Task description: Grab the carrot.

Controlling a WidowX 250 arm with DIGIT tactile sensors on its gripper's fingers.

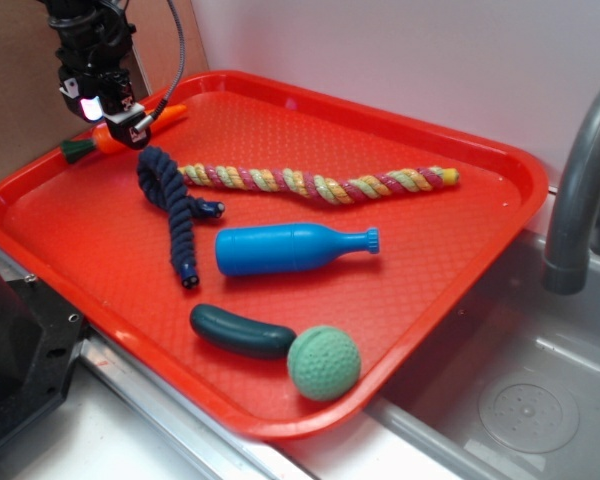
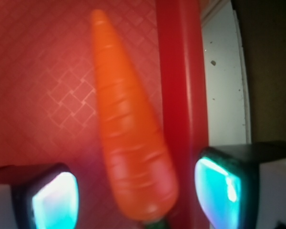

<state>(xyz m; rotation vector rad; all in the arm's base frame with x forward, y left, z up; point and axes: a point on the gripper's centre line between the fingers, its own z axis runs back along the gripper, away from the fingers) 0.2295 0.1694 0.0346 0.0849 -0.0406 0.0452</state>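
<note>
The orange carrot [image 1: 107, 138] lies along the far left rim of the red tray [image 1: 520, 175], green stub end toward the front left. My gripper [image 1: 130, 126] is down over its middle. In the wrist view the carrot [image 2: 133, 138] runs lengthwise between my two fingers [image 2: 55, 198], thick end nearest the camera. My gripper [image 2: 137, 191] is open, and a gap shows on each side of the carrot. The tray rim [image 2: 176, 86] runs right beside the carrot.
On the tray lie a navy rope [image 1: 170, 205], a multicoloured rope [image 1: 320, 184], a blue bottle [image 1: 280, 250], a dark green cucumber toy [image 1: 240, 332] and a green ball [image 1: 323, 362]. A grey faucet [image 1: 580, 180] and a sink [image 1: 525, 405] are at the right.
</note>
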